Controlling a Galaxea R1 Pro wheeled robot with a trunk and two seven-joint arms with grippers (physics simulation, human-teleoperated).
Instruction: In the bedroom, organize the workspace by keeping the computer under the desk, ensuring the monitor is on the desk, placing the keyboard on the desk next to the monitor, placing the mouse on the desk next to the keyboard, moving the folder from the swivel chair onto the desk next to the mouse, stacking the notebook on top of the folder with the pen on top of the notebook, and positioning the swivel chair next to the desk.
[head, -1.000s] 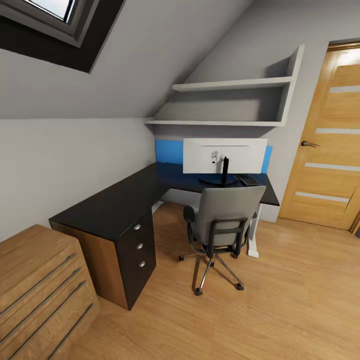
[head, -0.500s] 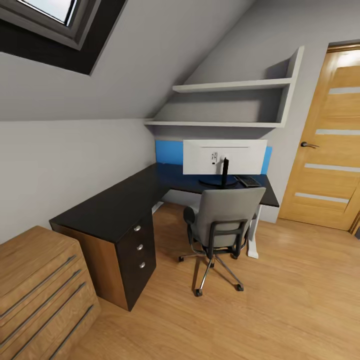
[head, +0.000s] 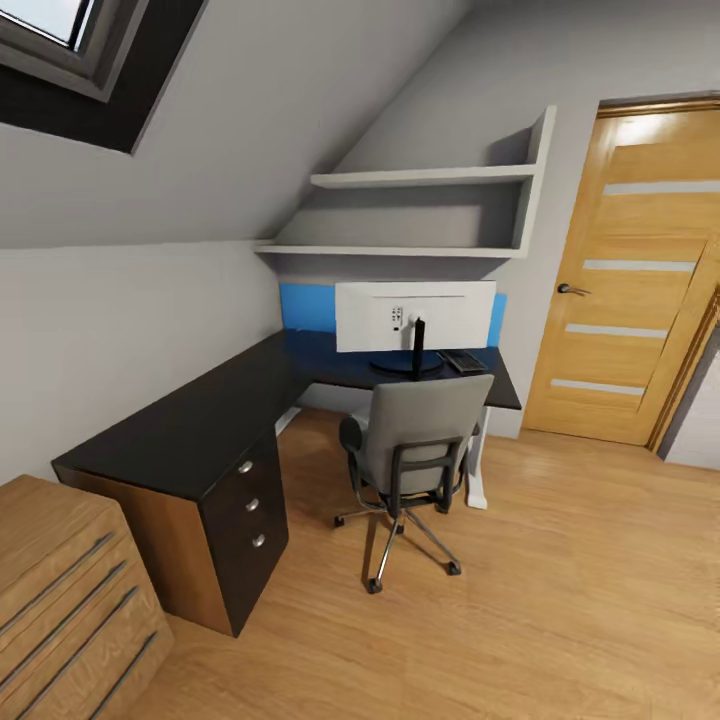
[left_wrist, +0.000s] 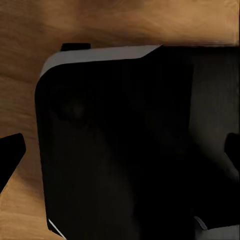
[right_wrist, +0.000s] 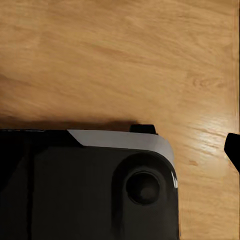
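The L-shaped desk (head: 190, 430) with its glossy black top runs along the grey wall into the far corner. The monitor (head: 415, 315) stands on its far wing, white back towards me. The keyboard (head: 463, 361) lies just right of the monitor's stand. The swivel chair (head: 420, 445) stands at that wing, and its grey backrest hides the seat from me. The folder, notebook, pen, mouse and computer are hidden or out of view. My left gripper (left_wrist: 120, 152) hangs open over the robot's dark base. My right gripper (right_wrist: 120, 150) is open above the base and the wood floor, with one fingertip (right_wrist: 233, 147) in view.
A light wooden dresser (head: 60, 590) stands at the near left, against the desk's drawer end. Two grey shelves (head: 420, 178) hang above the monitor, and a blue panel (head: 305, 305) sits behind it. An oak door (head: 625, 280) is shut at the right. Wood floor (head: 560, 600) stretches right of the chair.
The whole picture has shifted left and slightly down, so the camera has moved; more of the door shows. Desk, monitor, keyboard and chair keep their places relative to each other.
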